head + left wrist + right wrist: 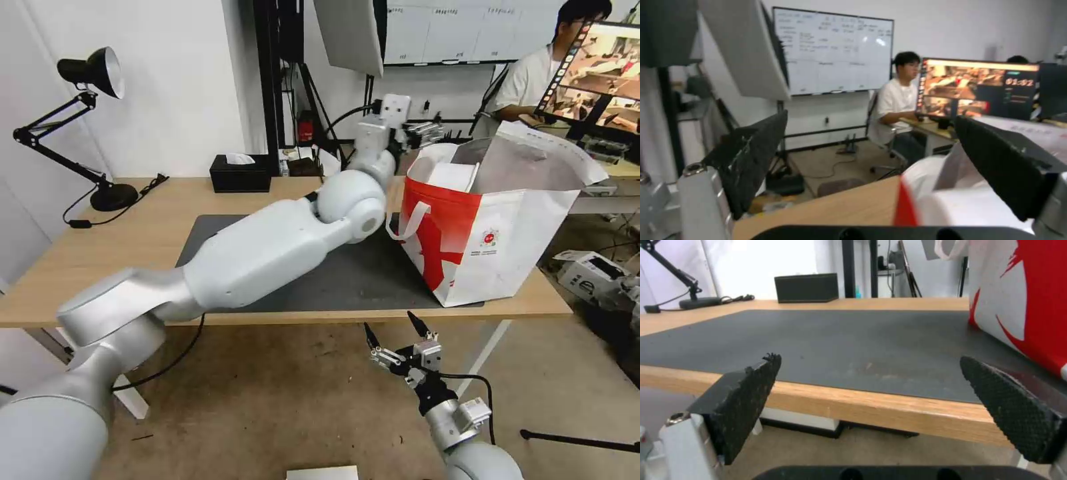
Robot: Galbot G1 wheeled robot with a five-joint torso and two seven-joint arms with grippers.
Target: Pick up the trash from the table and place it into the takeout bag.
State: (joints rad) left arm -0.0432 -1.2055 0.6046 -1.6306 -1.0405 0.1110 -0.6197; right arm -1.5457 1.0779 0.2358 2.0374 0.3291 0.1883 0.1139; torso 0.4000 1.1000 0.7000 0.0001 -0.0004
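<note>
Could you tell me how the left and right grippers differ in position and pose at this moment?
The left gripper is raised above the table, at the rim of the takeout bag; the right gripper is lower, just in front of the table's front edge. The left arm stretches across the dark mat; the right arm stays short of the table. Both are open and hold nothing.
</note>
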